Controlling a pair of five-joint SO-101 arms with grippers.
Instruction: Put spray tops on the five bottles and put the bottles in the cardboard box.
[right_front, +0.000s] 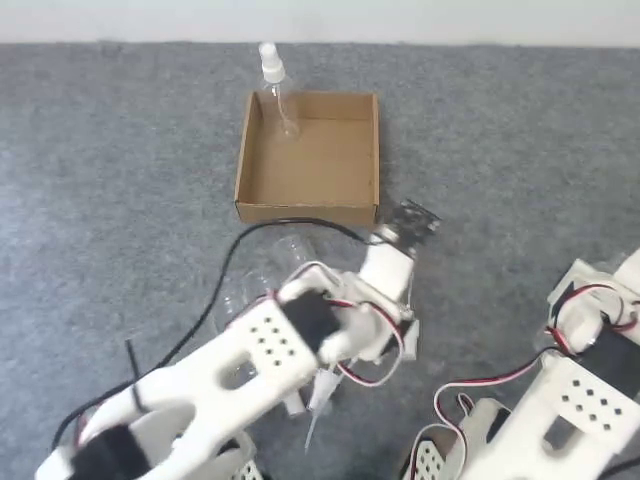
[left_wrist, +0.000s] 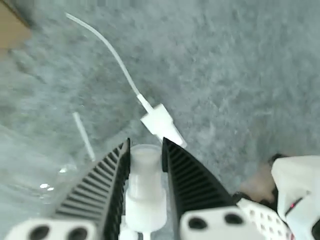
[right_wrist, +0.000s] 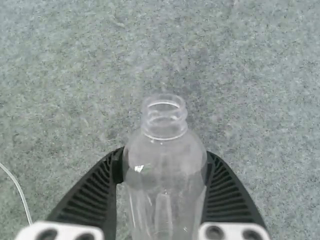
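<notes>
Left claw (left_wrist: 146, 147) clamped on a white spray top (left_wrist: 145, 197), right claw (right_wrist: 164, 162) clamped around a clear open-necked bottle (right_wrist: 164, 145), over a grey counter (right_front: 120, 150).
Just beyond the left claw, a second spray top (left_wrist: 160, 122) with its long tube lies on the counter. Farther off, upper centre of the high view, the cardboard box (right_front: 305, 212) holds one capped bottle (right_front: 278, 95) in its far left corner.

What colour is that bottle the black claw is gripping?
The bottle is clear, see-through plastic. It shows best in the right wrist view.
</notes>
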